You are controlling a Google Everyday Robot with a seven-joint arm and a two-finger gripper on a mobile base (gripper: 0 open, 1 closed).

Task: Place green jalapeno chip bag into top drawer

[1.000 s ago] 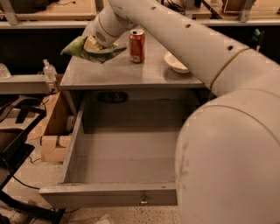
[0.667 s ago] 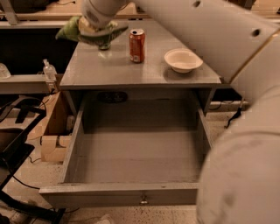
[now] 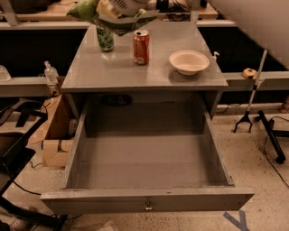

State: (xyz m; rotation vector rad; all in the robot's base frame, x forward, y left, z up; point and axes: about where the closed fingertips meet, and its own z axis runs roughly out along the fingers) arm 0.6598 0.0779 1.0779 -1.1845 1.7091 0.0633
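The green jalapeno chip bag point(image 3: 85, 9) is a light-green crumpled bag at the top edge of the camera view, held in the air above the back left of the cabinet top. My gripper point(image 3: 123, 10) is shut on it, right above the green-patterned drink can point(image 3: 105, 39); most of the gripper is cut off by the top edge. The top drawer point(image 3: 146, 198) is pulled fully open below the cabinet top. Its grey inside is bare, and a small knob point(image 3: 147, 206) sits at front centre.
A red soda can point(image 3: 141, 46) and a white bowl point(image 3: 189, 61) stand on the grey cabinet top point(image 3: 117, 72). A plastic bottle point(image 3: 50, 72) is on the left shelf. Cardboard boxes point(image 3: 56, 135) and cables lie at the left, and a black grabber tool point(image 3: 250, 97) leans at the right.
My arm has risen and pulled back out of the foreground, which uncovers the drawer's right side. The bag has gone up with the gripper, from just above the cabinet top to the view's top edge.
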